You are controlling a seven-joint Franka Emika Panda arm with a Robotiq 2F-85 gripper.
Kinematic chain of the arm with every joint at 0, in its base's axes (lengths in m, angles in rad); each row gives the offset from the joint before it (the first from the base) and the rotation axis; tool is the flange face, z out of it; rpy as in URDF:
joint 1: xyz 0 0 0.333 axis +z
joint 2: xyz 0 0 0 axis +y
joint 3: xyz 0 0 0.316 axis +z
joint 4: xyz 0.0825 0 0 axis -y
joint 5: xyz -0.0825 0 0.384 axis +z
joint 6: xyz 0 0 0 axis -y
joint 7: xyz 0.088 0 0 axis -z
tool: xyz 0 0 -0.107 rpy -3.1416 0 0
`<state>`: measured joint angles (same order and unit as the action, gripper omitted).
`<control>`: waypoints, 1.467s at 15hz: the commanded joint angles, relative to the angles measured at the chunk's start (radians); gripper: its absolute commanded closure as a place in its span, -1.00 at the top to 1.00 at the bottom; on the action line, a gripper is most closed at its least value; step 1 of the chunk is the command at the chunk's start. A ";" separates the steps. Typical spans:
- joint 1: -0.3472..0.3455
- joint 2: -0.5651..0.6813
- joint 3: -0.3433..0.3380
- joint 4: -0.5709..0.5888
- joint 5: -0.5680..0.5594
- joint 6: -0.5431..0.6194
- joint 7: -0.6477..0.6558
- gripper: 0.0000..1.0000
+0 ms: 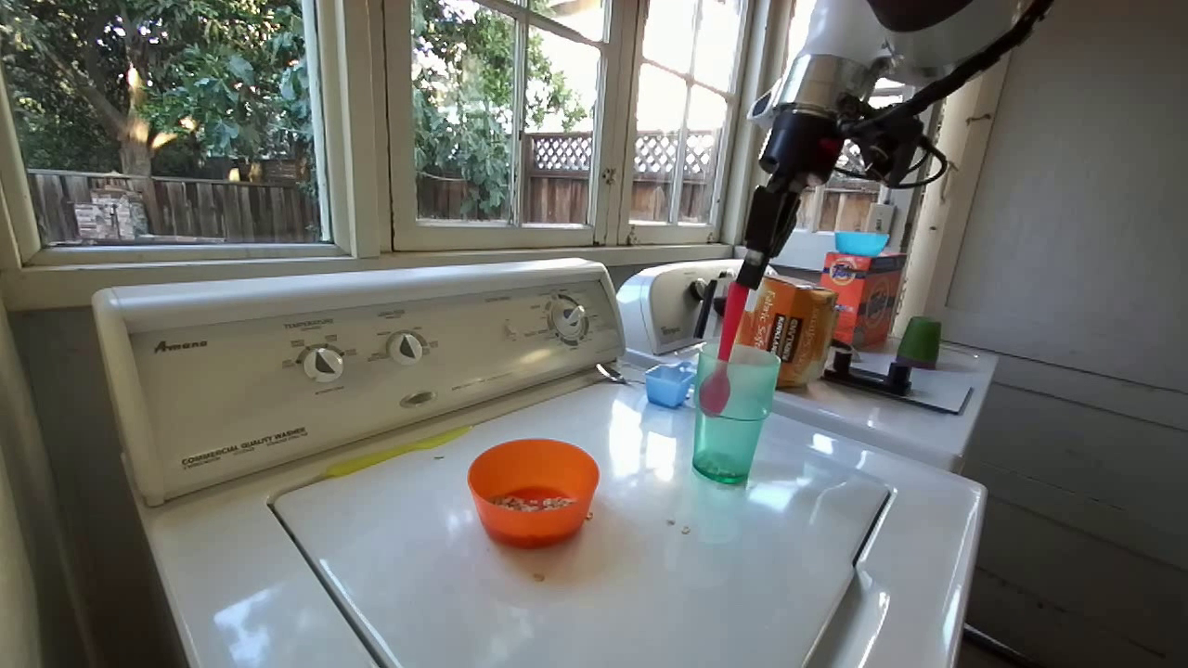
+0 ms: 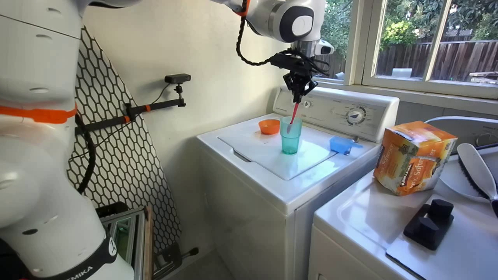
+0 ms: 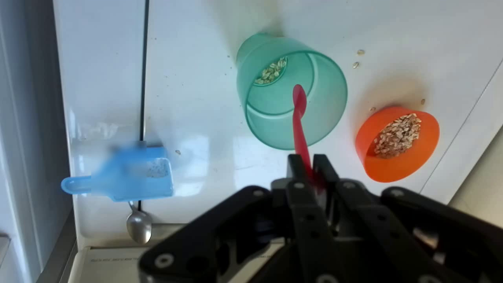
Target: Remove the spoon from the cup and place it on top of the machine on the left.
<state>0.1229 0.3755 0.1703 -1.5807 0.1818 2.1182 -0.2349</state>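
As far as shows, the gripper (image 3: 308, 160) — nearly closed — pinches the spoon (image 3: 300, 131).

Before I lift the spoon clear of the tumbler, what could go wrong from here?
The pink-red spoon reaches below the rim of the teal-green tumbler, so moving sideways could tip the tumbler and spill the oats inside.
The gripper pinches the spoon's slim handle, so snagging the rim might twist it.
A low swing might knock the nearby orange bowl.
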 commanded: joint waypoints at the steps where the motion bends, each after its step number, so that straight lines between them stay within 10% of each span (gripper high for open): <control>1: 0.033 -0.134 -0.016 -0.102 -0.096 0.009 0.083 -0.95; 10: 0.126 -0.328 0.012 -0.206 -0.553 -0.019 0.328 -0.95; 22: 0.254 -0.176 0.102 -0.208 -1.102 0.232 0.390 -0.95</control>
<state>0.3620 0.1601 0.2782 -1.7679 -0.7998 2.2525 0.1288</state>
